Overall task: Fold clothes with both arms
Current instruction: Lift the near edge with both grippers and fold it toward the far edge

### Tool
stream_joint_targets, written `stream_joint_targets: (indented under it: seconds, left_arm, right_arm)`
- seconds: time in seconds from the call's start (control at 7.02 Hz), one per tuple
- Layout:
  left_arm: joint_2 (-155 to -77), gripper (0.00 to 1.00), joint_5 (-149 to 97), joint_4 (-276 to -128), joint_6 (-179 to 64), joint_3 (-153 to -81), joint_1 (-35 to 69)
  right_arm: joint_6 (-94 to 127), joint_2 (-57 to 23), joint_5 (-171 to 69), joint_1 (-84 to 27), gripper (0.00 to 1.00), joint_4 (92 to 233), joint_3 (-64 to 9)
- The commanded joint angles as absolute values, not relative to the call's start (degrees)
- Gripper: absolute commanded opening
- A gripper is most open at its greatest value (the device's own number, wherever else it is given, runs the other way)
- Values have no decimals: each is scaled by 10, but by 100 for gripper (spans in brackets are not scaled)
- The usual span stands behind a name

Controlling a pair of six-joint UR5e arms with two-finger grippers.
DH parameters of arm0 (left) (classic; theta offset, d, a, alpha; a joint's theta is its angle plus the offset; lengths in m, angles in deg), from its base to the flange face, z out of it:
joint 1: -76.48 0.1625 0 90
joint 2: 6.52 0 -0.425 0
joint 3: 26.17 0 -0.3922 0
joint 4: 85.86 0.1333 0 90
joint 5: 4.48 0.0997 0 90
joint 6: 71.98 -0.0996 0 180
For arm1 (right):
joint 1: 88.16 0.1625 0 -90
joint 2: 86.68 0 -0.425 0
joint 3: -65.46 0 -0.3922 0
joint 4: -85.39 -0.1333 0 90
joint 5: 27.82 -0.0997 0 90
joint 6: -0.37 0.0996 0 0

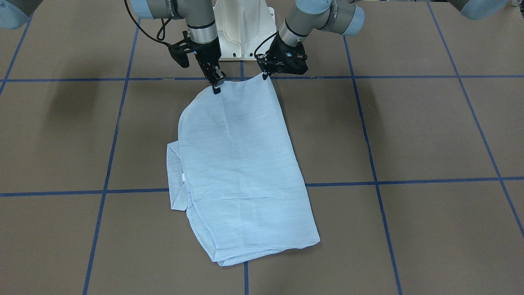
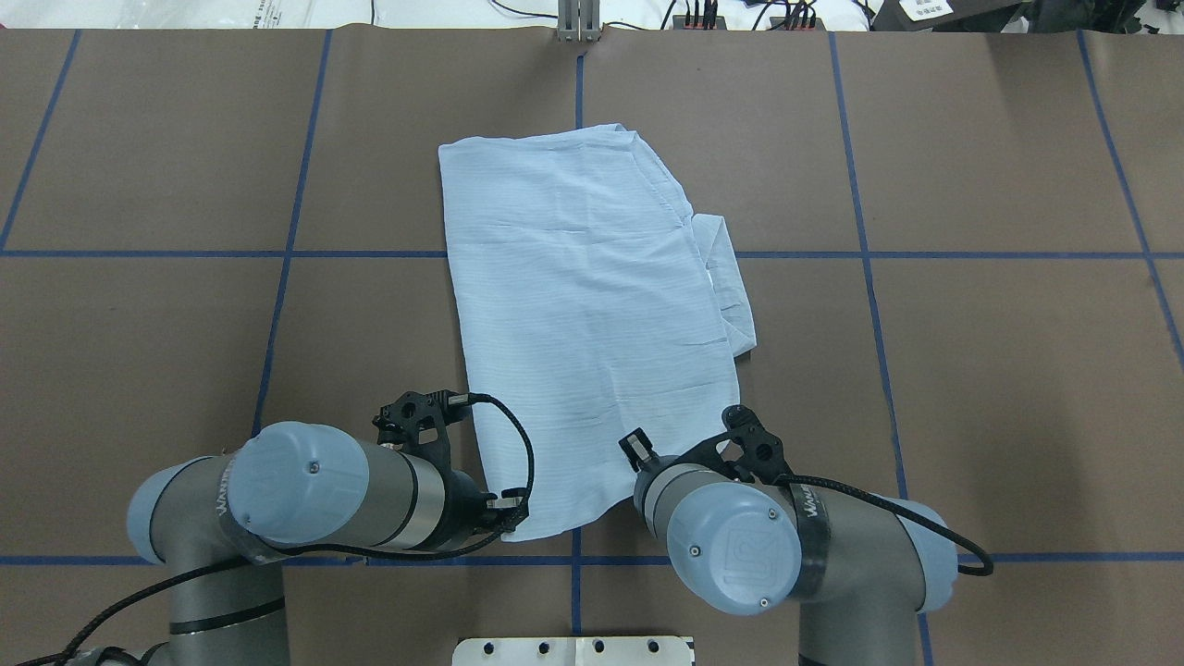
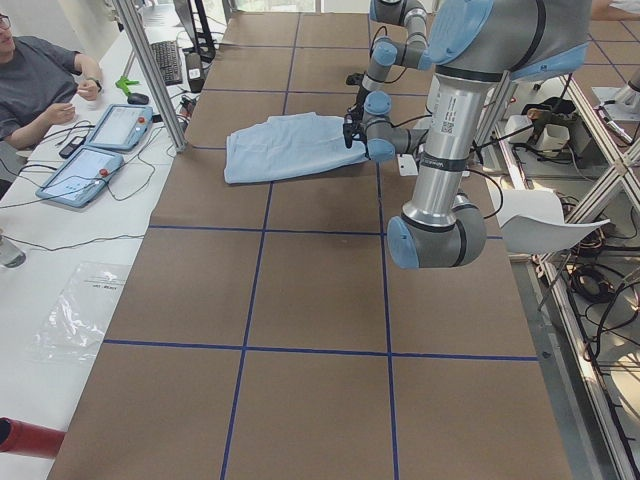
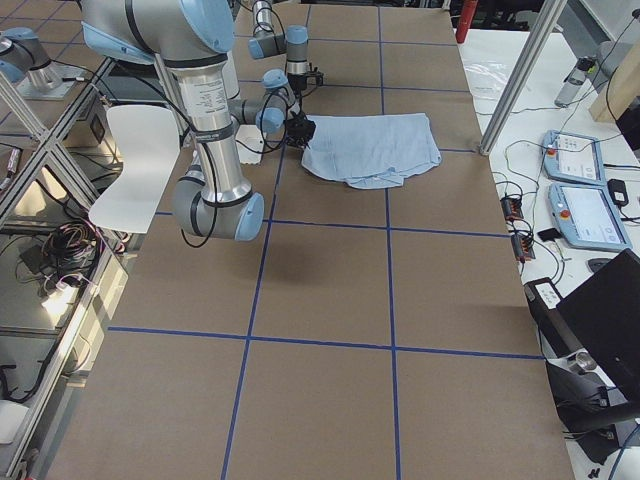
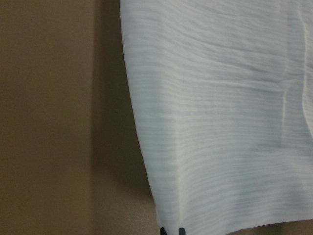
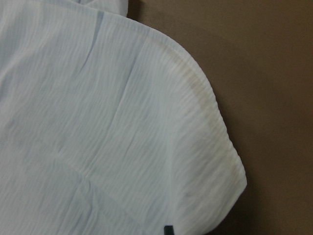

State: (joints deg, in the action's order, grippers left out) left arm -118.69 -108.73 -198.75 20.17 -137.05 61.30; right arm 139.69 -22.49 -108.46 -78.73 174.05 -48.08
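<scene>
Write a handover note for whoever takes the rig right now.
Left gripper: shut on the shirt, at one corner of the edge nearest the robot.
Right gripper: shut on the shirt, partway along that edge.
Shirt: mid-table, already folded into a long panel. A flap sticks out on the robot's right side.
Done: lengthwise folds, near edge gripped in two places.
Left: probably carry the gripped edge over to the far end, release, tidy the flap.
</scene>
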Motion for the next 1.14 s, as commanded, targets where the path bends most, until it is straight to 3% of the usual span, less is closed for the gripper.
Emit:
stream_joint_targets:
  seconds: [0.0,0.14,0.29,1.0]
  left_arm:
    - [-1186,0,-1125,-1900,201,-1470,612]
    - [-1188,0,-1129,-1854,200,-1513,612]
    - [-1194,0,-1130,-1826,200,-1526,603]
    - [-1250,0,-1168,-1810,99,-1453,446]
  right_arm:
    - [1398,-225,-1083,-820,0,1838,-580]
    - [1399,-228,-1085,-831,0,1902,-642]
    - [1399,-236,-1085,-832,0,1919,-657]
    - [1258,-326,-1069,-719,0,1903,-557]
